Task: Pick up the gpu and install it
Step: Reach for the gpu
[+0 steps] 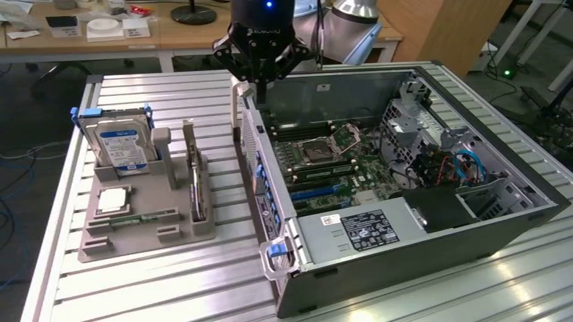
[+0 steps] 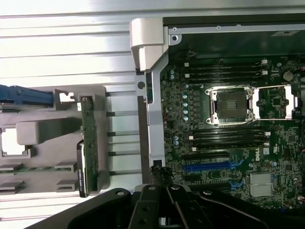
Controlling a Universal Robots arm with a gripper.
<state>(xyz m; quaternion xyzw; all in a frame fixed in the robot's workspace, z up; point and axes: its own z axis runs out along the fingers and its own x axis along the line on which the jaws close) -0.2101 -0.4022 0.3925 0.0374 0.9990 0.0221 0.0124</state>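
The gpu (image 1: 192, 176) is a thin green card with a dark face, standing on its edge in a slot of the grey holder (image 1: 147, 235) on the exterior view's left. In the wrist view the gpu (image 2: 88, 143) lies edge-on beside the case wall. My gripper (image 1: 262, 92) hangs over the left wall of the open computer case (image 1: 421, 231), well away from the card. Its fingers are shut with nothing between them. In the wrist view my gripper (image 2: 161, 175) is over the case wall's rim.
The holder also carries a silver hard drive (image 1: 121, 144), a square processor (image 1: 112, 199) and a narrow memory strip (image 1: 143, 218). Inside the case lies the motherboard (image 1: 331, 161) with a blue slot (image 2: 209, 166). Ribbed metal table (image 1: 161, 288) underneath; a desk stands behind.
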